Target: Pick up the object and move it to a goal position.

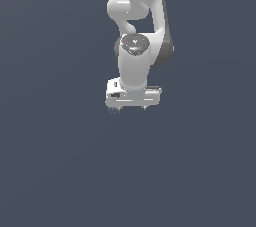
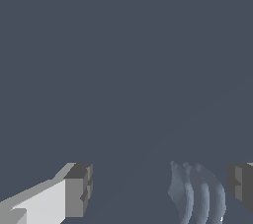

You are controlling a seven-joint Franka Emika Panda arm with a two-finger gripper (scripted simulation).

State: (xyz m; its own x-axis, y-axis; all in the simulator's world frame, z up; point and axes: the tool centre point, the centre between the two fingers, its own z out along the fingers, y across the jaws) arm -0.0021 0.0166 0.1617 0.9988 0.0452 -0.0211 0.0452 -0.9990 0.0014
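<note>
While plain slate-grey ground [image 1: 50,171] fills all, jaws [image 2: 158,191] wide apart, faint ridged blue-grey object [image 2: 195,196] between, ungripped.

Surface [image 1: 55,171]: you see one flat, plain slate-grey plane filling the whole exterior view behind and around the arm.
Texture: you get no seams, edges, marks or pattern on it in either view.
Shade: you can make out a slightly darker patch on it in the wrist view [image 2: 123,45], low in the picture.
Other items: you see nothing else resting on it.
</note>
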